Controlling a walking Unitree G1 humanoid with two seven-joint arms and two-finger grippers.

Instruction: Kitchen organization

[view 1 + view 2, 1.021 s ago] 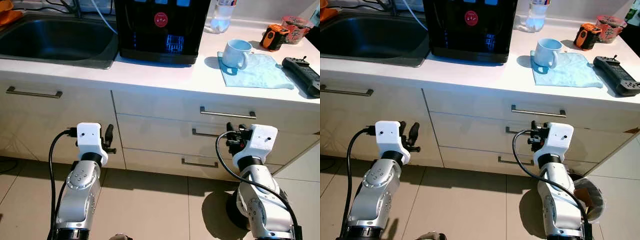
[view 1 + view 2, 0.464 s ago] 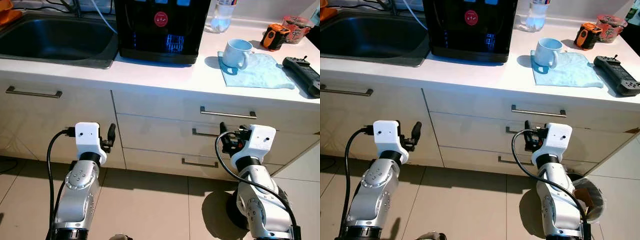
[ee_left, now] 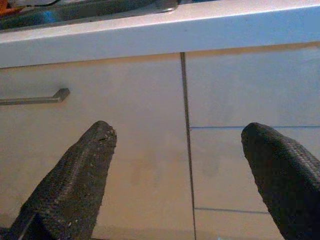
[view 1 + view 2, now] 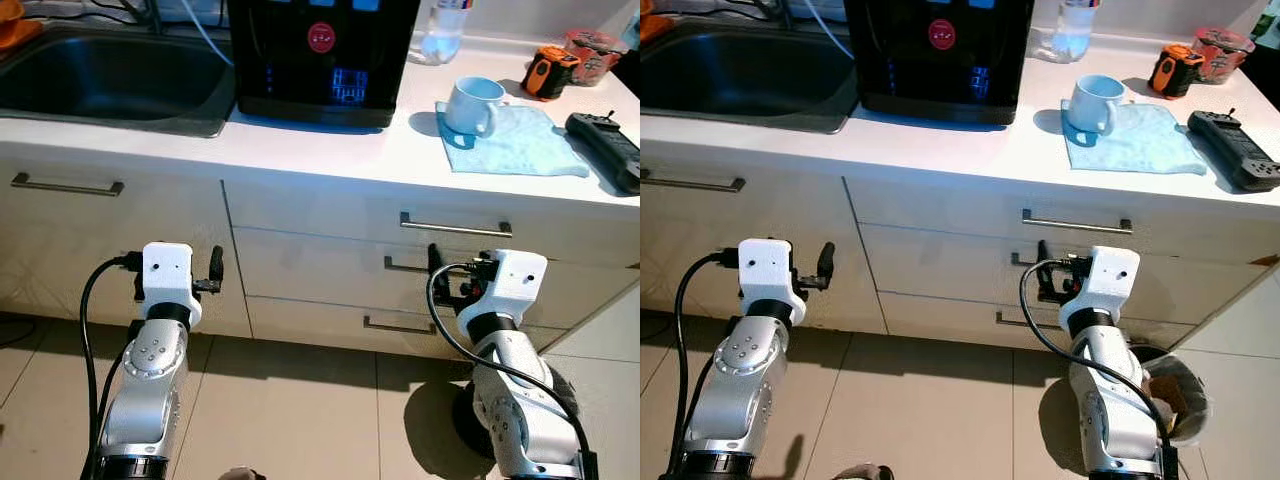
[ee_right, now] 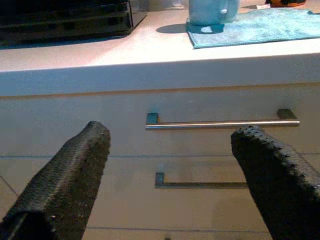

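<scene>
White countertop (image 4: 330, 150) runs across the scene above cream drawer fronts with slim metal handles (image 4: 455, 227). A steel sink basin (image 4: 110, 75) is sunk into its left end, and a black glossy water dispenser (image 4: 320, 55) stands beside that. Right of the dispenser lies a pale blue cloth (image 4: 520, 140) with a light blue ceramic mug (image 4: 472, 105) standing on its far-left corner; a black handheld remote (image 4: 610, 150) lies further right. Both arms are raised before the drawers, well below the mug. The wrist views add finger detail: left gripper (image 3: 180, 150) is spread wide facing a cabinet seam, and right gripper (image 5: 170, 160) is spread wide facing two drawer handles.
</scene>
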